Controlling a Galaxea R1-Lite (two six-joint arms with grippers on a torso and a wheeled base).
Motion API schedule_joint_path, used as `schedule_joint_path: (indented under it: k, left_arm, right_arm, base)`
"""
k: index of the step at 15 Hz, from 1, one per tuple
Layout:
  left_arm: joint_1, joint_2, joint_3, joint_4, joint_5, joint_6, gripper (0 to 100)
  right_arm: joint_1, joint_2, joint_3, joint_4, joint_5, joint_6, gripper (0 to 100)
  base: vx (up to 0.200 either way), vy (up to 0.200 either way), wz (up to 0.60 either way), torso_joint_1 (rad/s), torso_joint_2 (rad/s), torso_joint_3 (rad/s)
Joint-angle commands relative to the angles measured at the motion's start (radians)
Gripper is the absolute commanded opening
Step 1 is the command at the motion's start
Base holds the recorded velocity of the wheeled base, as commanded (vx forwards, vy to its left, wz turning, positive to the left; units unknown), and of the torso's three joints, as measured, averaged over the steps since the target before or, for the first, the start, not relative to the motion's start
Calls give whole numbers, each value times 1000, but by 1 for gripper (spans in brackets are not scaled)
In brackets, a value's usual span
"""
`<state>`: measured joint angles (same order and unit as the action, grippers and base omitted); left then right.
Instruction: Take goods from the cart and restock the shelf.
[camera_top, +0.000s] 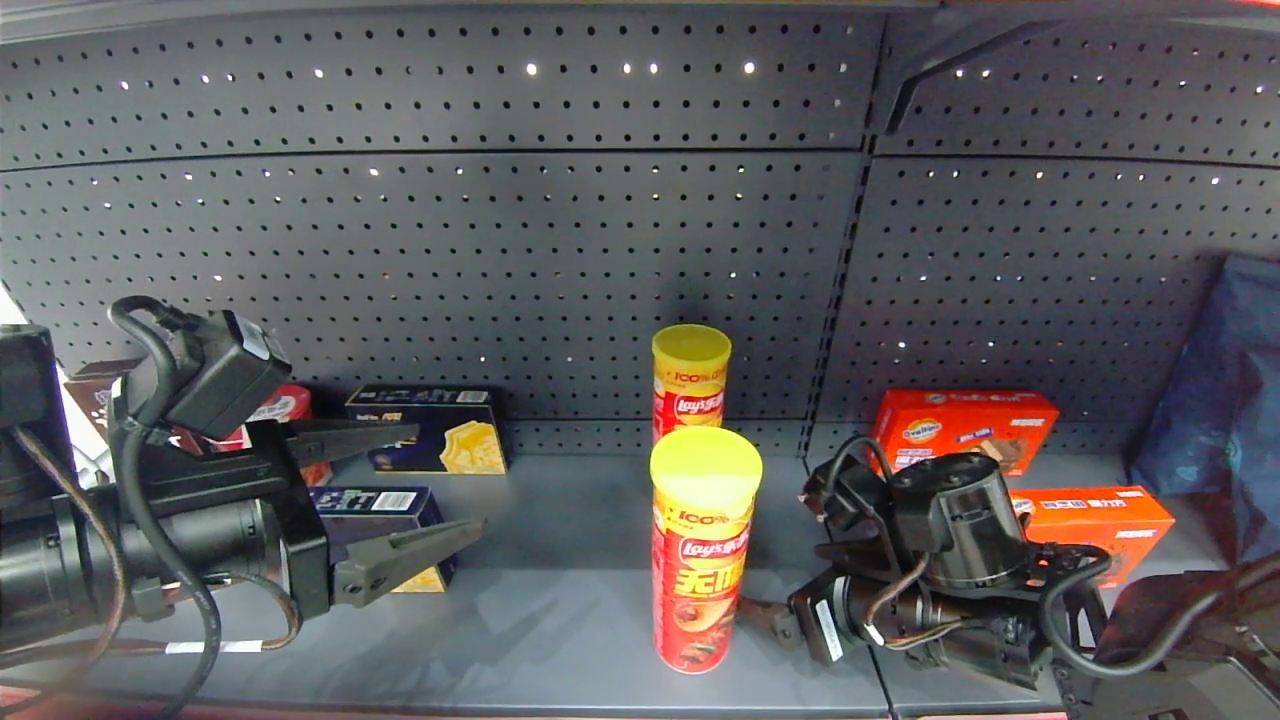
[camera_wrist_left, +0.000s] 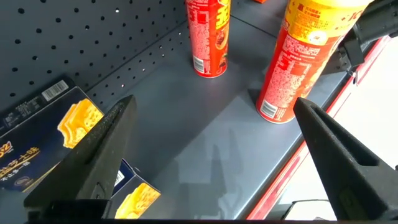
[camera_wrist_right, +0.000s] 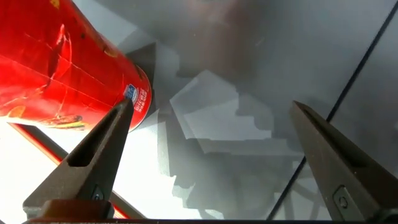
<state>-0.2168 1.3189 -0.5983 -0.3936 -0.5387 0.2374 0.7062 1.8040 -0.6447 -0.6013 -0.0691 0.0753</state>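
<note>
you have two chip cans upright on the shelf, the rear can at the front one's 12 o'clock. two orange boxes at 3, two blue boxes at 9. left gripper and right gripper gape empty.

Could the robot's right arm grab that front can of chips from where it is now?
Probably yes. The right gripper is open and close beside the base of the front can, with nothing between them. The can stands just outside the jaws, not between them, so a small shift seems needed.
</note>
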Motion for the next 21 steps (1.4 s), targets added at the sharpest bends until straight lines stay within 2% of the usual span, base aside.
schedule_joint_path:
  k: [1,6,9,10,12,13,14,15,16,18,19,21]
  left_arm:
    - [1,3,5,-1,0,0,100]
    - [10,3,6,-2,0,0,100]
    - [13,-6,-14,-5,2,3,100]
    - [10,-12,-51,-5,8,11,100]
    - [10,-58,-48,-4,65,48,100]
    - [13,-89,-38,2,98,52,100]
    - [17,-147,-9,4,138,43,100]
    - [70,-245,46,4,154,17,100]
    - [129,-333,98,4,157,-4,100]
    - [172,-481,184,9,181,-38,100]
    - [183,-615,258,36,250,-96,100]
    - [182,-782,273,213,355,-107,100]
  right_arm:
    - [3,9,-9,-2,0,0,100]
    - [-2,5,-6,-2,-1,1,100]
    - [-8,-94,-4,1,-15,32,100]
    - [-10,-172,-12,3,-40,35,100]
    - [-14,-298,-7,3,-43,35,100]
    - [-20,-347,0,8,-44,34,100]
    - [-27,-410,22,9,-54,26,100]
    - [-48,-485,68,21,-86,24,100]
    - [-94,-542,122,31,-103,20,100]
    - [-223,-644,178,37,-100,-17,100]
    - [-336,-744,244,44,-100,-25,100]
    - [-432,-890,359,87,-101,-28,100]
  base:
    - [0,0,0,0,0,0]
    - [0,0,0,0,0,0]
    - [0,0,0,0,0,0]
    - [0,0,0,0,0,0]
    - [0,0,0,0,0,0]
    - [0,0,0,0,0,0]
    - [0,0,0,0,0,0]
    - [0,0,0,0,0,0]
    - [0,0,0,0,0,0]
    - [0,0,0,0,0,0]
    - [0,0,0,0,0,0]
    - [0,0,0,0,0,0]
